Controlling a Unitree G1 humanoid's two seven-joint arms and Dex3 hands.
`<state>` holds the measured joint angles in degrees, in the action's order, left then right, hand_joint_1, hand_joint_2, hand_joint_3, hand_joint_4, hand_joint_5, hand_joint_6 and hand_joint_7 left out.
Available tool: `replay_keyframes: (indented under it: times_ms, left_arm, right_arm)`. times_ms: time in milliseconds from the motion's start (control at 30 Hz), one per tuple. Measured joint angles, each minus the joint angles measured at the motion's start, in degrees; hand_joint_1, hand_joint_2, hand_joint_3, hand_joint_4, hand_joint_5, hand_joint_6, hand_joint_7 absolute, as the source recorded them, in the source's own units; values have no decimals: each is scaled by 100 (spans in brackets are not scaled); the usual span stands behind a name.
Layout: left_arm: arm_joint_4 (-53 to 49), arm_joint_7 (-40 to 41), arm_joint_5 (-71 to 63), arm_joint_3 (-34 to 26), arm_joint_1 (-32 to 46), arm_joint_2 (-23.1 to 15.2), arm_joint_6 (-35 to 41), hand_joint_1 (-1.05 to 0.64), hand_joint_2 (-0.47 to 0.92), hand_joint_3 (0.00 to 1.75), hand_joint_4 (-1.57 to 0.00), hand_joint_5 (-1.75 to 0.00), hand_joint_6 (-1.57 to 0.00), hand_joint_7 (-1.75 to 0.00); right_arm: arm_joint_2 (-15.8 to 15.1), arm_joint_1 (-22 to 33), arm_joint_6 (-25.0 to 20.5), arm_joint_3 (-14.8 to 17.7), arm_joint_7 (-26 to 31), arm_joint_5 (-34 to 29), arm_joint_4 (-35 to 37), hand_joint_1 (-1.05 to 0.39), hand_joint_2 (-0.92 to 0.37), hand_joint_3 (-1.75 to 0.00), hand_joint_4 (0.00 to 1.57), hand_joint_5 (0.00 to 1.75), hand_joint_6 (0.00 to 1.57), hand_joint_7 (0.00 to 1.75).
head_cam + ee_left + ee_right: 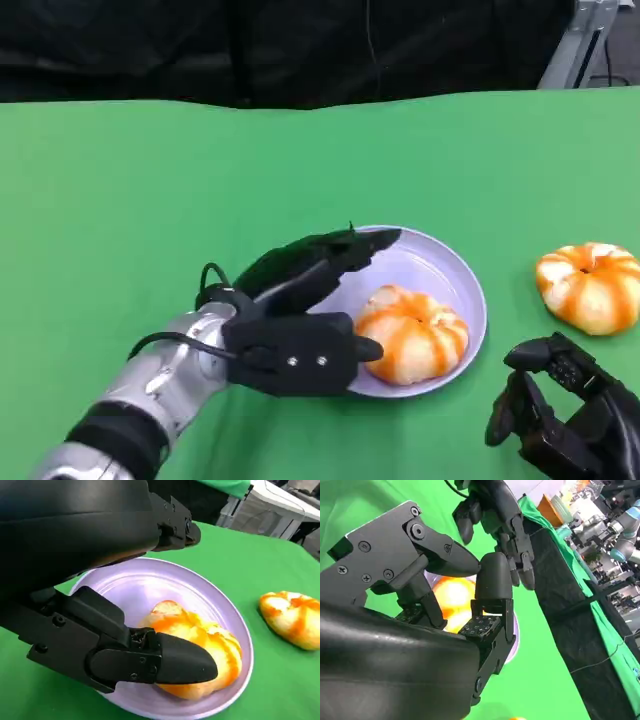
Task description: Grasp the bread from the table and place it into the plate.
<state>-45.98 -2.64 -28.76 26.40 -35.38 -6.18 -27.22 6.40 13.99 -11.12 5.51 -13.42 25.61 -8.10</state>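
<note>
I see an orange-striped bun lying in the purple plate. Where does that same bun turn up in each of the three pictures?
Head view: bread in the plate, lower centre-right.
Left wrist view: same bread, centre, behind the left hand.
Right wrist view: orange glow behind the right hand's fingers.
Shared landmark: the plate.

The table (120,200) wears a bright green cloth, smooth and flat, with only soft shadows on it. Past its far edge hangs a dark black curtain (250,45), and a thin cable runs down it. By the far right corner stands a slanted silver metal frame (585,40). Seen from the left wrist, a white and grey piece of furniture (280,510) sits beyond the table's edge. Seen from the right wrist, the green cloth drops over the table's side onto a black drape (560,600). Further back is a crowded, blurry room with an orange thing (551,511) and a grey machine arm (626,540).
</note>
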Motion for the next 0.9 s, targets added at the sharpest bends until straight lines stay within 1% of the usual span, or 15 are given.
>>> replay_keyframes:
  times_ms: [67, 133, 200, 300, 333, 367, 400, 433, 500, 533, 633, 700, 733, 767, 900]
  left_arm:
    - [99, -109, 62, -66, 66, -36, 0, -105, 92, 59, 0, 0, 0, 0]
    - [296, -338, 380, -218, 212, -52, 112, -63, 92, 66, -28, -9, -28, -7]
    - [825, -883, 1320, -629, 572, 50, 483, -37, 92, 66, -46, -15, -43, -10]
    - [1772, -1666, 2776, -1277, 1152, 162, 1272, -20, 92, 61, -73, -29, -67, -19]
    - [2166, -1866, 3225, -1518, 1375, 160, 1633, -16, 92, 60, -74, -46, -75, -19]
    - [2481, -1990, 3569, -1718, 1556, 135, 1942, -13, 91, 62, -69, -69, -81, -17]
    - [2770, -2094, 3844, -1892, 1714, 90, 2228, -7, 84, 75, -67, -96, -90, -19]
    - [2984, -2198, 4058, -2012, 1842, 37, 2470, -6, 80, 82, -66, -107, -93, -20]
    - [3314, -2383, 4368, -2213, 2044, -72, 2846, -4, 77, 88, -65, -115, -95, -21]
    - [3436, -2440, 4469, -2260, 2095, -107, 2973, 0, 64, 108, -72, -137, -101, -52]
    - [3875, -2789, 4882, -2439, 2388, -241, 3304, 2, 54, 132, -84, -167, -91, -130]
    - [4215, -2988, 5265, -2625, 2684, -320, 3616, 2, 53, 136, -86, -173, -88, -145]
    - [4320, -3032, 5400, -2693, 2790, -344, 3748, -4, 52, 138, -91, -174, -84, -158]
    - [4416, -3055, 5537, -2786, 2900, -357, 3899, -6, 51, 139, -92, -174, -82, -164]
    - [4711, -3174, 6206, -3219, 3354, -473, 4527, -12, 51, 139, -96, -175, -81, -173]
  right_arm:
    - [0, 0, 3, 9, -25, 0, 3, -16, -57, -100, 84, 171, 83, 140]
    - [2, -6, 2, 1, -51, -1, 2, -16, -54, -104, 85, 172, 83, 140]
    - [5, 4, 0, 7, -49, 0, 0, -16, -52, -107, 85, 172, 84, 139]
    - [12, 4, -29, 5, -40, 5, -5, -17, -50, -109, 86, 172, 86, 137]
    - [13, 10, -32, 9, -19, 10, -17, -17, -50, -110, 86, 172, 86, 137]
    - [13, 19, -34, 12, 12, 11, -27, -17, -50, -110, 86, 172, 86, 137]
    - [14, 28, -37, 9, 30, 11, -36, -17, -51, -111, 86, 172, 85, 137]
    - [13, 32, -42, 6, 40, 11, -41, -17, -51, -111, 86, 173, 85, 137]
    - [13, 35, -49, -12, 41, 11, -51, -17, -51, -111, 85, 173, 85, 138]
    - [13, 35, -50, -23, 41, 11, -53, -16, -51, -111, 85, 173, 85, 138]
    - [16, 33, -92, -43, 40, 18, -68, -17, -50, -110, 85, 173, 85, 138]
    - [16, 51, -97, -27, 42, 22, -67, -17, -50, -110, 85, 172, 85, 138]
    - [16, 52, -97, -20, 42, 23, -66, -17, -50, -110, 86, 172, 85, 138]
    - [15, 43, -104, -14, 45, 23, -66, -17, -50, -110, 86, 172, 85, 138]
    - [15, 39, -136, -12, 57, 26, -69, -17, -52, -108, 85, 173, 84, 139]
